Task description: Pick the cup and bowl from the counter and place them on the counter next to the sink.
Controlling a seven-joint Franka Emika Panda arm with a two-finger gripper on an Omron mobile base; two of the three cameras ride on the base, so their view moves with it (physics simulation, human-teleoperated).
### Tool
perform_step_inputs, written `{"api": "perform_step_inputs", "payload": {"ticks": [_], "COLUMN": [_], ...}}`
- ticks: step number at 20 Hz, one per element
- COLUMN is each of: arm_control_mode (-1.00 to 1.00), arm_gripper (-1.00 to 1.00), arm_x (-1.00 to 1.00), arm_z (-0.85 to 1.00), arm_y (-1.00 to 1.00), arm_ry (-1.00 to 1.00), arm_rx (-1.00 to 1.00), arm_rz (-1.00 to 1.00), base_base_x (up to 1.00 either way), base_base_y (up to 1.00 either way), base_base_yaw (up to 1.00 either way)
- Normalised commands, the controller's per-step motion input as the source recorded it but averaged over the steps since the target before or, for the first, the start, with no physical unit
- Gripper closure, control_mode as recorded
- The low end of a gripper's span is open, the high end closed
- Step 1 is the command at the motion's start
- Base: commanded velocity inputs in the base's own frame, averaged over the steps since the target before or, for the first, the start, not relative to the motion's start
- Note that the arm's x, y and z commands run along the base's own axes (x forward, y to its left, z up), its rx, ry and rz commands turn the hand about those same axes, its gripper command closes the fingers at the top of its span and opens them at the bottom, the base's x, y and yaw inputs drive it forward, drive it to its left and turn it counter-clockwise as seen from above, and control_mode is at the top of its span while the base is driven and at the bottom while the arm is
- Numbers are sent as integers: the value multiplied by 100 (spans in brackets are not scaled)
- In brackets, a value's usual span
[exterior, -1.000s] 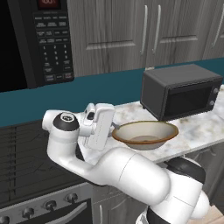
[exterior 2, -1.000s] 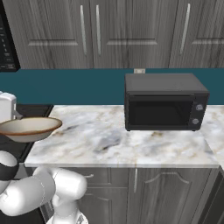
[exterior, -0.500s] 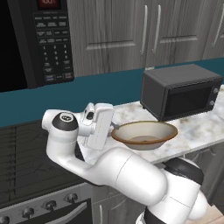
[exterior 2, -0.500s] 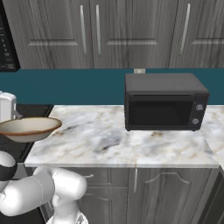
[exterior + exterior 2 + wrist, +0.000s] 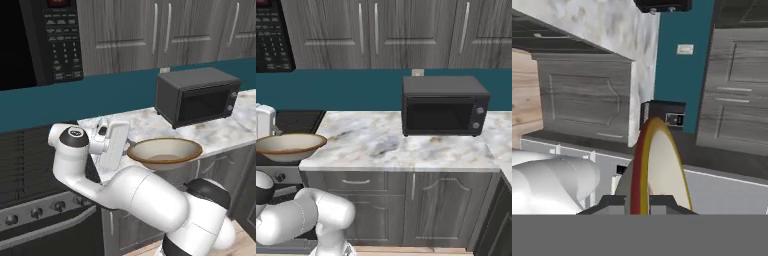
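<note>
The bowl [image 5: 164, 153], wide, stiff and probably light but prone to tip when pinched by its thin rim, hangs level in the air left of the toaster oven [image 5: 196, 96], just off the desk [image 5: 220, 131] edge, the claw [image 5: 639, 201] closed on its rim.

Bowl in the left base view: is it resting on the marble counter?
No. The bowl hangs in the air past the counter edge, its rim pinched by the gripper.
</note>
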Motion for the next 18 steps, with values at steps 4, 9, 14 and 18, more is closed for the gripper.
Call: {"api": "perform_step_inputs", "payload": {"ticks": [4,9,14,18], "arm_control_mode": [100,100,100,100], "arm_gripper": [100,100,100,100], "arm_x": [0,0,0,0], "arm_z": [0,0,0,0], "arm_y": [0,0,0,0], "arm_ry": [0,0,0,0], "arm_rx": [0,0,0,0], "arm_rz": [0,0,0,0], "base_base_x": [-29,3,1,9], "base_base_y": [10,22,64,76], "base_base_yaw": [17,46,62,64]}}
